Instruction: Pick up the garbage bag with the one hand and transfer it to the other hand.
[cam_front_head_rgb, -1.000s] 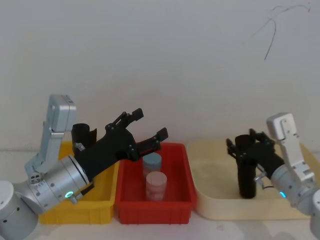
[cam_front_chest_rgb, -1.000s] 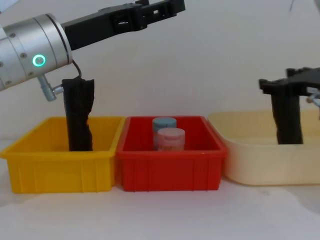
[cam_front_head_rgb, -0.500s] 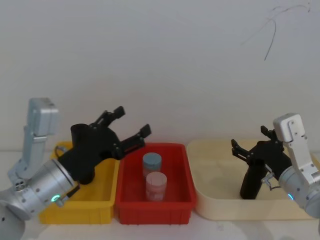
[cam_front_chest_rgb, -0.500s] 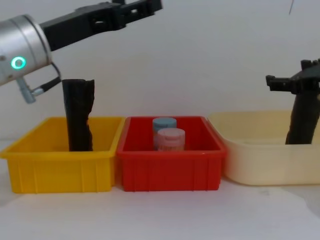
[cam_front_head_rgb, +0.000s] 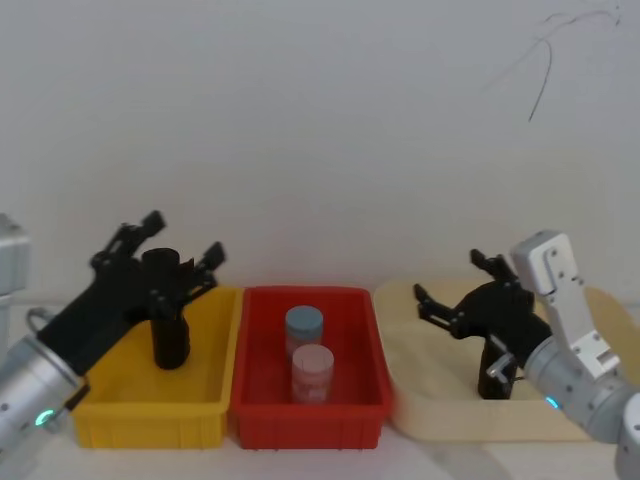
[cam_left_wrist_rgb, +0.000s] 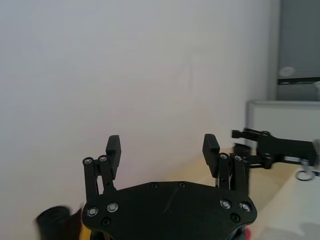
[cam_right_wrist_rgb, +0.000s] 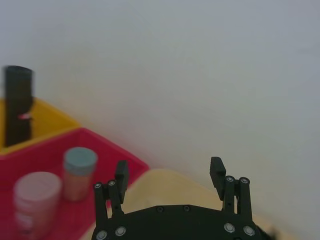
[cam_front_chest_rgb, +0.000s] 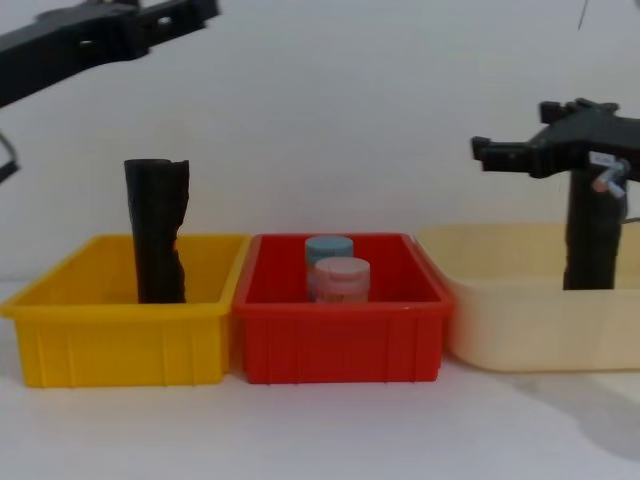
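The garbage bag (cam_front_chest_rgb: 592, 235), a smooth black roll, stands upright near the middle of the cream tray (cam_front_chest_rgb: 500, 320). In the head view the garbage bag (cam_front_head_rgb: 490, 368) is partly hidden behind my right arm. My right gripper (cam_front_head_rgb: 450, 282), the one with the small white label, hovers open over the tray, its fingers pointing left past the bag's top and holding nothing. It is seen open again in its wrist view (cam_right_wrist_rgb: 170, 172) and in the chest view (cam_front_chest_rgb: 490, 152). My left gripper (cam_front_head_rgb: 182, 238) is open and empty, high above the yellow bin (cam_front_chest_rgb: 120, 340), at the chest view's top left (cam_front_chest_rgb: 185, 12).
A second black roll (cam_front_chest_rgb: 155, 245) with a ragged top stands in the yellow bin. The red bin (cam_front_chest_rgb: 340, 340) between the yellow bin and the tray holds a blue-lidded jar (cam_front_head_rgb: 304, 325) and a pink-lidded jar (cam_front_head_rgb: 312, 368). A white wall rises close behind.
My left arm has drawn back to the left, from over the red bin to over the yellow one. My right gripper has moved left off the garbage bag, which stands upright again after tilting.
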